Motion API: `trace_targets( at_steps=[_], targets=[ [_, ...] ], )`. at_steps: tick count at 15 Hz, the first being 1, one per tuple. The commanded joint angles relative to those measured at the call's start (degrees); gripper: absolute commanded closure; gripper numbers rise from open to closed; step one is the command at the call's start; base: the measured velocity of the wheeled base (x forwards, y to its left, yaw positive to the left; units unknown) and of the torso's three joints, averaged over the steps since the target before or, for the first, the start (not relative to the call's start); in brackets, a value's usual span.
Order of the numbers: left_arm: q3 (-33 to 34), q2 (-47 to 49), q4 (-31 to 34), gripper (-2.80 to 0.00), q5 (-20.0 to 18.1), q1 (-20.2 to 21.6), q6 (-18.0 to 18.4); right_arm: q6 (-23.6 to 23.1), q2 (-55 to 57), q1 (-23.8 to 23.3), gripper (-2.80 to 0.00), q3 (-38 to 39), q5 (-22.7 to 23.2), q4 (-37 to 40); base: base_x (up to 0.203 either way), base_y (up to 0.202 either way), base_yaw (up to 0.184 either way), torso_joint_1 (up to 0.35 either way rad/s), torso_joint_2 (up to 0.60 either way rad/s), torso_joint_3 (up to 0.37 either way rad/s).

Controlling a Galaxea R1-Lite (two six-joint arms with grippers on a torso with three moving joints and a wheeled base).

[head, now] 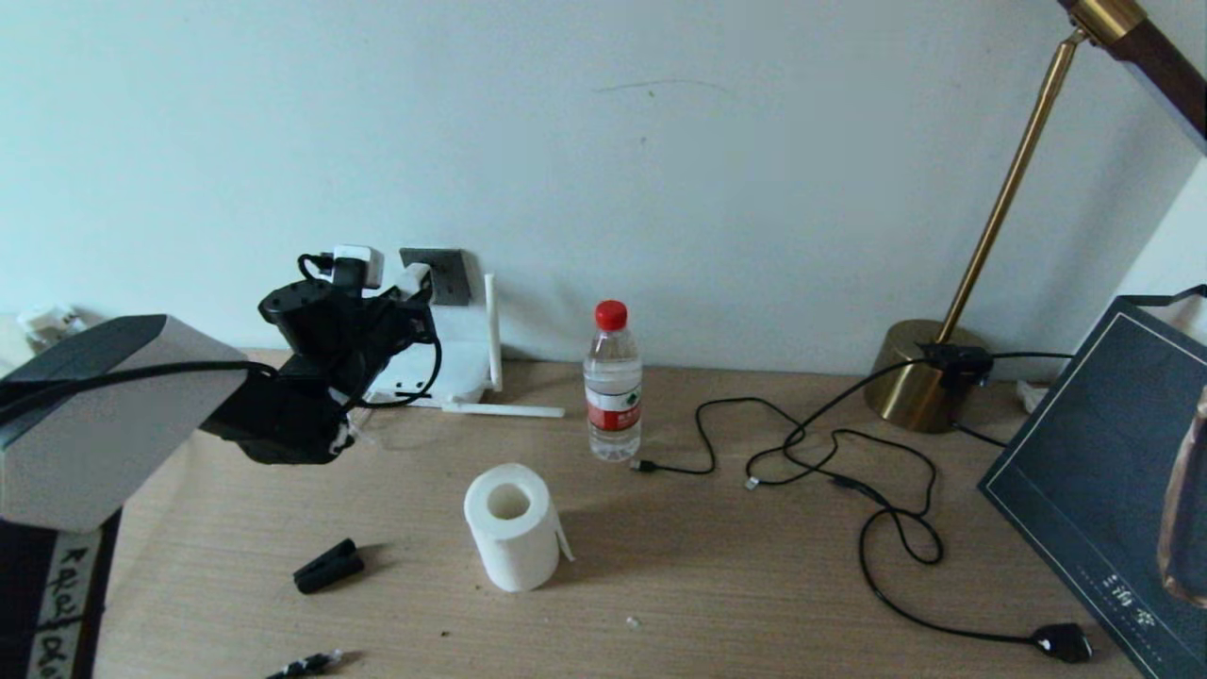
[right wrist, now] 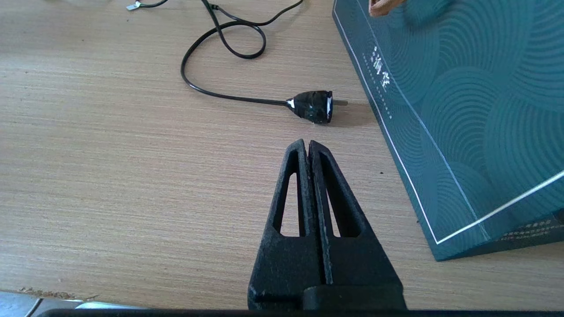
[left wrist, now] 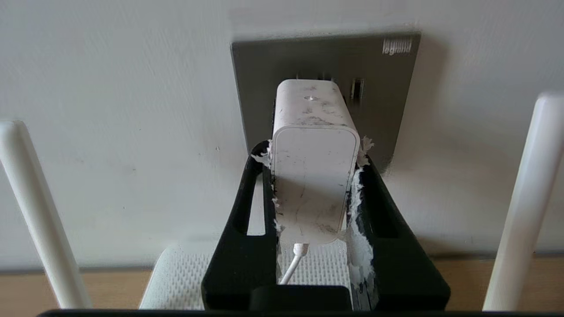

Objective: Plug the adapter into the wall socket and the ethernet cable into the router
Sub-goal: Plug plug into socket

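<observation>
My left gripper (head: 407, 283) is shut on the adapter (head: 416, 277), a small white cube. It holds the cube's front against the dark grey wall socket (head: 449, 271). In the left wrist view both black fingers clamp the adapter (left wrist: 313, 176) by its sides, its thin white cord hanging below, and its nose meets the socket plate (left wrist: 387, 88). The white router (head: 460, 366) lies under the socket, with one antenna (left wrist: 524, 198) on each side of the fingers. The ethernet cable's end (head: 306, 665) lies at the table's front left edge. My right gripper (right wrist: 307, 143) is shut and empty above bare table.
A water bottle (head: 613, 382) and a paper roll (head: 512, 526) stand mid-table, with a black clip (head: 327, 566) to their left. Thin black cables (head: 830, 453) loop toward a brass lamp (head: 929, 377). A round black plug (right wrist: 313, 105) lies beside a dark teal box (right wrist: 462, 110).
</observation>
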Motion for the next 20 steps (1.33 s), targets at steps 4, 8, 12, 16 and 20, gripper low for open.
trace_targets(
  at_steps=[4, 8, 12, 16, 20],
  targets=[
    [-2.85, 1.94, 0.91, 0.0, 0.41, -0.43, -0.99, 0.01, -0.02, 0.0, 0.0, -0.01, 0.0, 0.11, 0.0, 0.0, 0.0, 0.0, 0.0, 0.0],
    [-4.19, 2.54, 1.92, 0.0, 0.86, -0.61, -1.03, 0.0, 0.06, 0.0, 0.0, -0.01, 0.0, 0.11, 0.0, 0.0, 0.0, 0.0, 0.0, 0.0],
    [-5.49, 2.88, 2.95, 0.0, 0.89, -0.61, -1.08, 0.01, 0.05, 0.0, 0.0, -0.01, 0.0, 0.11, 0.0, 0.0, 0.0, 0.0, 0.0, 0.0],
    [-6.37, 2.8, 3.85, 0.0, 0.89, -0.61, -1.12, 0.01, -0.02, 0.0, 0.0, -0.01, 0.0, 0.11, 0.0, 0.0, 0.0, 0.0, 0.0, 0.0],
    [-6.56, 2.89, 4.29, 0.0, 0.98, -0.61, -1.32, -0.03, 0.06, 0.0, 0.0, -0.01, 0.0, 0.11, 0.0, 0.0, 0.0, 0.0, 0.0, 0.0]
  ],
)
